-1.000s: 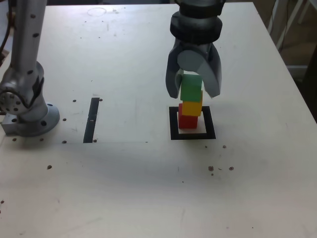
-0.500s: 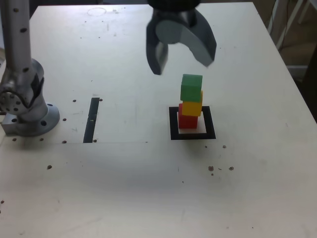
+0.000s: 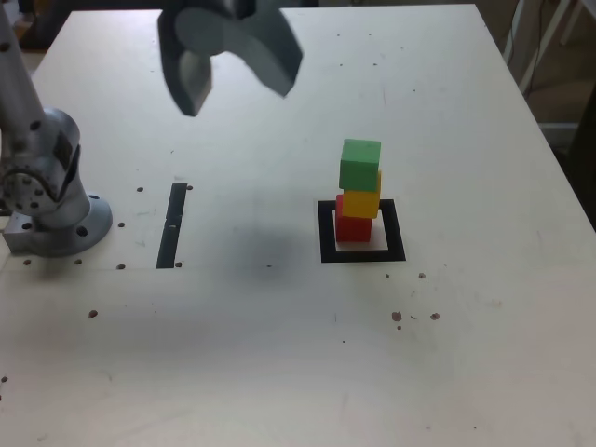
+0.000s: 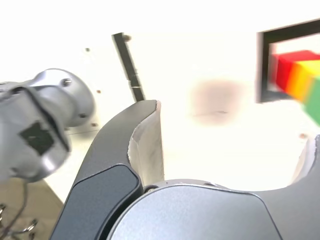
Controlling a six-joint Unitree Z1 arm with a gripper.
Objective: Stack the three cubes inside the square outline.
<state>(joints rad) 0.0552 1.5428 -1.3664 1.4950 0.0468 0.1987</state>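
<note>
A stack of three cubes stands in the square outline [image 3: 326, 233]: the red cube [image 3: 353, 226] at the bottom, the yellow cube [image 3: 362, 202] on it, the green cube [image 3: 359, 164] on top. The tower leans slightly, each cube a little offset. My gripper [image 3: 233, 79] hangs high above the table, well toward the exterior view's left of the stack, open with nothing between its fingers. The wrist view shows the red cube [image 4: 289, 69], yellow cube [image 4: 302, 80], green cube [image 4: 315, 102] and the square outline [image 4: 262, 60] at its edge, blurred.
The arm's grey base [image 3: 47, 200] is bolted at the exterior view's left edge. A thin black strip [image 3: 172, 225] lies flat between the base and the square. Small dark specks dot the white table [image 3: 279, 354]. The table's right edge borders the floor.
My gripper opened off the green cube, rose, and swung toward the exterior view's left, away from the stack. The three cubes stayed stacked in place.
</note>
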